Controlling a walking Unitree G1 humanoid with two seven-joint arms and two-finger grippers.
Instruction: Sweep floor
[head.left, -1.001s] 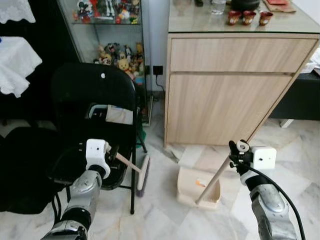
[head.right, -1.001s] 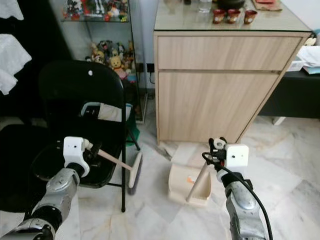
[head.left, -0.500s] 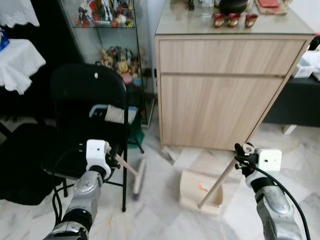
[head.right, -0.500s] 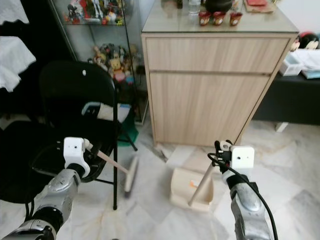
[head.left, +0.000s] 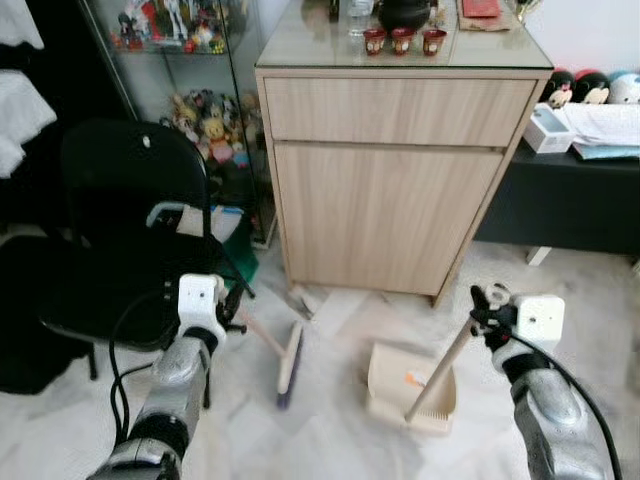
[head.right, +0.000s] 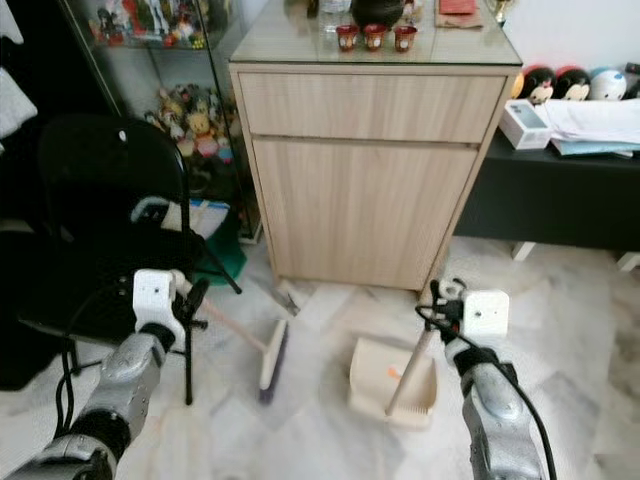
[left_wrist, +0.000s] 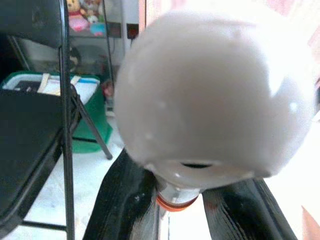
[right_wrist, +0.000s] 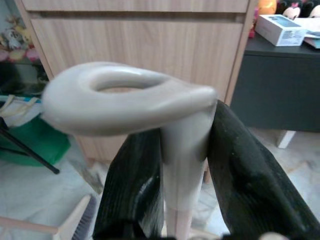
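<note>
Gripping broom (head.left: 285, 358) handle with left gripper (head.left: 225, 312), fingers closed tight round it, head resting on marble floor (head.left: 330, 440) before wooden cabinet (head.left: 390, 190); clamping dustpan (head.left: 412, 385) handle top in right gripper (head.left: 481, 310), pan sitting just right of broom head.

light: bright, even indoor | left side dark | wrist views: near handles blurred, overexposed
</note>
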